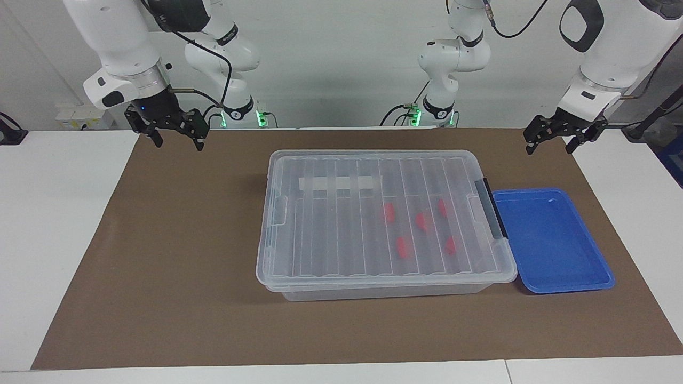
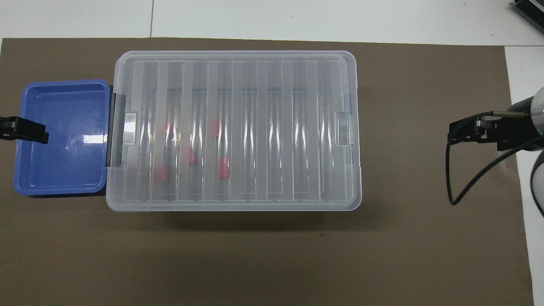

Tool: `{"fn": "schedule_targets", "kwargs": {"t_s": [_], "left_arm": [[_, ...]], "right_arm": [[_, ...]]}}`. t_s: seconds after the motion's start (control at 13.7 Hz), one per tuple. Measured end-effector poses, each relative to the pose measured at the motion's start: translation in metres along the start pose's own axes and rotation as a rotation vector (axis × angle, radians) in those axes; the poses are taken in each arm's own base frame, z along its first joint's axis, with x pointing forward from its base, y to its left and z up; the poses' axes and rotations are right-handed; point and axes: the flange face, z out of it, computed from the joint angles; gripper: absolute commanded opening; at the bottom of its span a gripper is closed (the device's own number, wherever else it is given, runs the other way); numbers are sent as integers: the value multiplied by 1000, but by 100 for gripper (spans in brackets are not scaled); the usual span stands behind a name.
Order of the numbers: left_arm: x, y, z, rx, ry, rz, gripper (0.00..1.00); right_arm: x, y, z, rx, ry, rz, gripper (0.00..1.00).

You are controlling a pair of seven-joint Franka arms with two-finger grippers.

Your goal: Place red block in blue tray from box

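Facing view: both jaws wide and empty, left gripper (image 1: 564, 140) at the box's (image 1: 320, 234) two o'clock, right gripper (image 1: 176, 133) at ten o'clock; red block (image 1: 389, 212) lies under the closed lid, likely light, rigid, slick—grasp its broader sides.

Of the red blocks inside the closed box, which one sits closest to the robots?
The red block nearest the black latch handle, toward the blue tray. In the facing view it lies highest of the five; the other four sit farther from the robots.
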Motion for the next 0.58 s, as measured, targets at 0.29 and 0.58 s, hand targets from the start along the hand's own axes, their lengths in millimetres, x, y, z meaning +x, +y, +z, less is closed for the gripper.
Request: {"fn": "schedule_targets", "kwargs": {"t_s": [0.29,0.58], "left_arm": [[0,0,0,0,0,0,100],[0,0,0,0,0,0,100]], "right_arm": [[2,0,-1,4,19,0,100],[8,-4,5,12,61,-1,100]]}}
